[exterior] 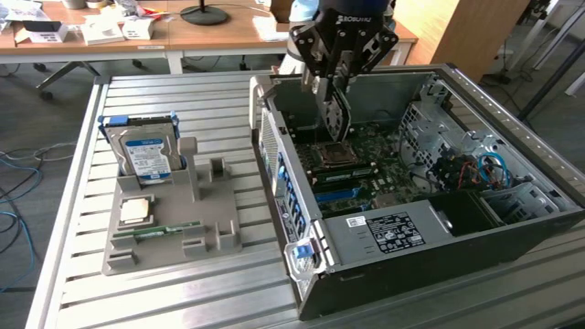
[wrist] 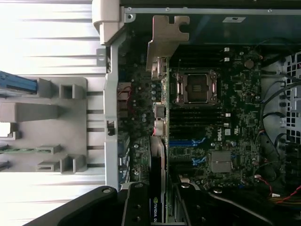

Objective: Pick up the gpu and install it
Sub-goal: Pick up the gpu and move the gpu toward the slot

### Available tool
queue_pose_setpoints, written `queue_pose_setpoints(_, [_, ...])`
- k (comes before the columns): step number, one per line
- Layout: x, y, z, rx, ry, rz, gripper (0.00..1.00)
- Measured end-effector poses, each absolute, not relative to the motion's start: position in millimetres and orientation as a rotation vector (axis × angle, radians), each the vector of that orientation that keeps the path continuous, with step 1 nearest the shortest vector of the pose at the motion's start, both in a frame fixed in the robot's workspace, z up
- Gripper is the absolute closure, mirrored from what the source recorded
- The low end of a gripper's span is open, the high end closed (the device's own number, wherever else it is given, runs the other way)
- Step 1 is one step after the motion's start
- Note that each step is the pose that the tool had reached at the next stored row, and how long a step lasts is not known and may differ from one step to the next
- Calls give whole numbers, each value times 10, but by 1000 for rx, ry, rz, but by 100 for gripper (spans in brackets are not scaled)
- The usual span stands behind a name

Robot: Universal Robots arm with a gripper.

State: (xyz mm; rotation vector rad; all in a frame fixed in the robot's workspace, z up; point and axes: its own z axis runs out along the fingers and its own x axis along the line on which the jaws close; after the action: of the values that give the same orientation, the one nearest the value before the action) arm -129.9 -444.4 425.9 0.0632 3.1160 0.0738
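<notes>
open computer case point(exterior: 412, 281), the gpu point(exterior: 338, 118) held inside it
the gripper point(exterior: 331, 92), marked robotiq, is clamped on the gpu, which hangs on edge above the dell-marked motherboard point(wrist: 221, 136) near the cpu socket point(wrist: 197, 87). its silver bracket point(wrist: 167, 37) is toward the case wall, and nvidia lettering shows on the card. outside the case, a blue-white labelled hard drive point(exterior: 146, 159) stands in a grey tray point(exterior: 210, 205).

Hard drive point(exterior: 146, 156) stands in grey holder point(exterior: 218, 207).
</notes>
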Motion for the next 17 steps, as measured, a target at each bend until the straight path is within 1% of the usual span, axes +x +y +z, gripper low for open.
queue_pose_setpoints(17, [-896, -4444, 4259, 63, 3116, 74, 73])
